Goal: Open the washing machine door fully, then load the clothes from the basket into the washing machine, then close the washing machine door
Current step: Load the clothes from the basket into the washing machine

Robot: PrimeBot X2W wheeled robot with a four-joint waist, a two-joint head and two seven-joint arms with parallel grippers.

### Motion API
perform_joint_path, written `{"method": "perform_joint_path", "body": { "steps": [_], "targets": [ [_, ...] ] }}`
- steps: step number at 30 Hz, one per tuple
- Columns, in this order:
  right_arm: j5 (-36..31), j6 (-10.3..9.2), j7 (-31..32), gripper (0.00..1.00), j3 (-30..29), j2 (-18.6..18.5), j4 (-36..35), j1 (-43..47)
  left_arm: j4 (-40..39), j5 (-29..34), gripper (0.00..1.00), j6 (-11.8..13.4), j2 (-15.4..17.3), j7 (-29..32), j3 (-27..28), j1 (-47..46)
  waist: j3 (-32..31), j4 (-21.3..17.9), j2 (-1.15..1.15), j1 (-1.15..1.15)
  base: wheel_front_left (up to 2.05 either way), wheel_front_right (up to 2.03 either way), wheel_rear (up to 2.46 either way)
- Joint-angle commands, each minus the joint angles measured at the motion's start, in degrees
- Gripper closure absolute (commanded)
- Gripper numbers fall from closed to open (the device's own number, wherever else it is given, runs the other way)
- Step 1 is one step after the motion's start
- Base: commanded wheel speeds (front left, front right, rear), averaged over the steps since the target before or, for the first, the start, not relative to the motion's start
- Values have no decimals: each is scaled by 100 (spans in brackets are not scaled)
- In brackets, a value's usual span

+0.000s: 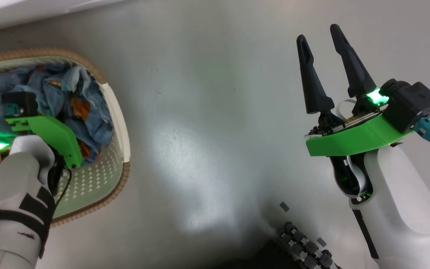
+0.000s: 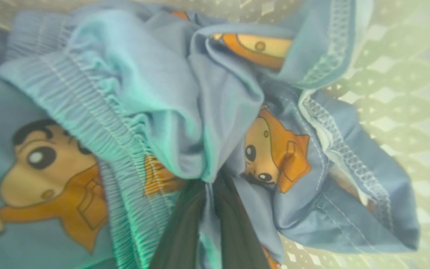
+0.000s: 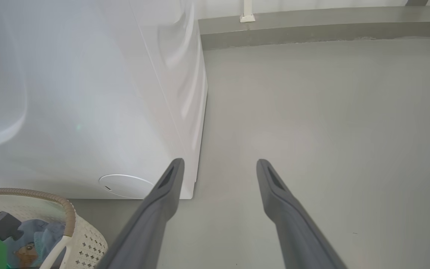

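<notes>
The left claw (image 2: pixel 210 188) is pressed together. Its two dark fingers pinch a fold of the soft light blue clothes (image 2: pixel 155 93), which have little orange-brown cartoon figures printed on them. The fold sticks up between the fingers. Around it the rest of the clothes lie bunched and crumpled, with a stretchy gathered band on one side and a stitched hem on the other. They all sit inside the small cream-white plastic basket (image 1: pixel 120 123), which has many little holes, rounded corners and a brown band along its rim. The pale left arm (image 1: pixel 13 179) reaches down into the basket from above. The basket stands on the smooth grey floor (image 1: pixel 215 112). It is near the bottom of the big white box-shaped washing machine (image 3: pixel 88 93), close to a small round flap (image 3: pixel 125 185) low on the machine. The right claw (image 1: pixel 318 34) is well apart from the basket, out over the floor. Its two long dark fingers are spread wide and touch nothing.
</notes>
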Motion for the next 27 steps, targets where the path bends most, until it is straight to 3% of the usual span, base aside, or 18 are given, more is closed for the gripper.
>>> {"method": "perform_joint_path", "body": {
  "steps": [1, 16, 27],
  "targets": [
    [-48, 32, -45, 0, 63, 25, -92, 125, -29, -63, 100, -50, 132, -142, 100, 129, -145, 70, 0, 0, 0, 0, 0],
    [-11, 32, -45, 0, 69, -127, 132, 240, -125, -164, 100, -347, -196, -1385, -6, 860, -1390, 453, 0, 0, 0, 0, 0],
    [74, 32, -45, 0, 58, -321, 388, 565, -1046, -413, 100, -390, -318, -1589, 209, 1672, -2628, 910, 0, 0, 0, 0, 0]
  ]
}}
